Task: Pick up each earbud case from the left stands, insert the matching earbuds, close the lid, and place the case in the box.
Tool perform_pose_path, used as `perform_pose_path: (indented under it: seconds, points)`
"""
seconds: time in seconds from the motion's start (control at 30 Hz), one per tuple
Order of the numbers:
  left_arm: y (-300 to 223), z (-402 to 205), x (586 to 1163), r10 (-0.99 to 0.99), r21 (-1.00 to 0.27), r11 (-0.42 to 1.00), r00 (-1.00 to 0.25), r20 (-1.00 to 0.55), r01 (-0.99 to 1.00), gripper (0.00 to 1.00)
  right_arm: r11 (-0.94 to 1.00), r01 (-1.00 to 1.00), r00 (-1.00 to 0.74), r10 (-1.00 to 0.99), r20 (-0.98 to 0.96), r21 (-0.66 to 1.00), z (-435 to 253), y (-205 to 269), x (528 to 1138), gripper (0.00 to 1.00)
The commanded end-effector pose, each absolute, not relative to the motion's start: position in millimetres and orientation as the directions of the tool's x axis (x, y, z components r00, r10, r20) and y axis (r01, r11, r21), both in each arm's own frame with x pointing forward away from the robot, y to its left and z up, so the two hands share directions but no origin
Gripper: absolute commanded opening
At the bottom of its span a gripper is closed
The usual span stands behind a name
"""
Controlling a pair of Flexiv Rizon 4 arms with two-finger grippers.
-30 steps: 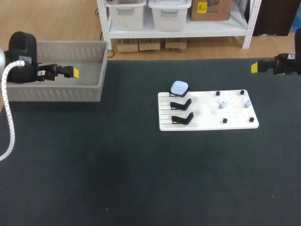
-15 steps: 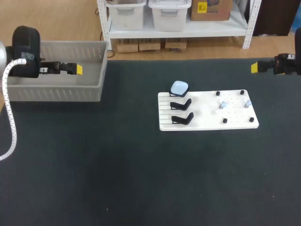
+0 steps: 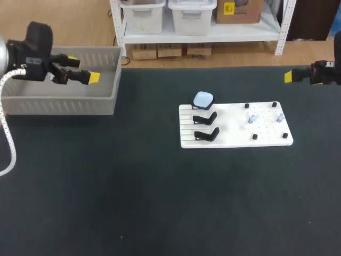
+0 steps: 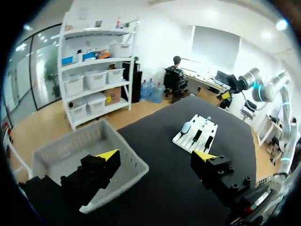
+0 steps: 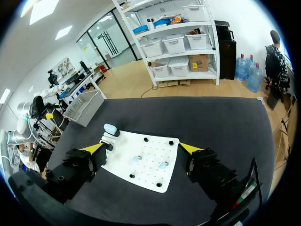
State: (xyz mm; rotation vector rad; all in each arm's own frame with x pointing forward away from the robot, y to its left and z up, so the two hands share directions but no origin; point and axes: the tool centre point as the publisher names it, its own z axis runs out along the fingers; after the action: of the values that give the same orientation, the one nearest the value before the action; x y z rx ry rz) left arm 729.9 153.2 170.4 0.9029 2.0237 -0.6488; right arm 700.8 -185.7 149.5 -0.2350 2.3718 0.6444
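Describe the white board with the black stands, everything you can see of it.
The white board is a flat, plastic-looking rectangle lying on the dark table right of its middle. Its left part is grooved and carries three black stands in a column: the farthest holds a pale blue earbud case, the two nearer are empty. Its right part is dotted with holes, with four black pegs near its corners and two small pale earbuds between them.

Matt black table (image 3: 160,202), ribbed grey plastic box (image 3: 64,101), smooth white board (image 3: 234,134), glossy pale-blue earbud case (image 3: 203,98)
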Motion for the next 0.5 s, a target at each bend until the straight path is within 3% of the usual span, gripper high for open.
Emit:
perform_pose_path:
  seconds: [0.03,0.5]
  points:
    - [140.4,165.4,751.1,0.436,-0.149,0.336,-0.294,-0.851,0.930,1.00,0.863,-0.325,-0.766,0.000,-0.643,0.387,149.8,-185.8,700.6,1.00]
    - [112.0,156.7,769.9,0.524,-0.117,0.168,-0.189,-0.831,0.979,1.00,0.863,-0.325,-0.766,0.000,-0.643,0.387,149.8,-185.8,700.6,1.00]
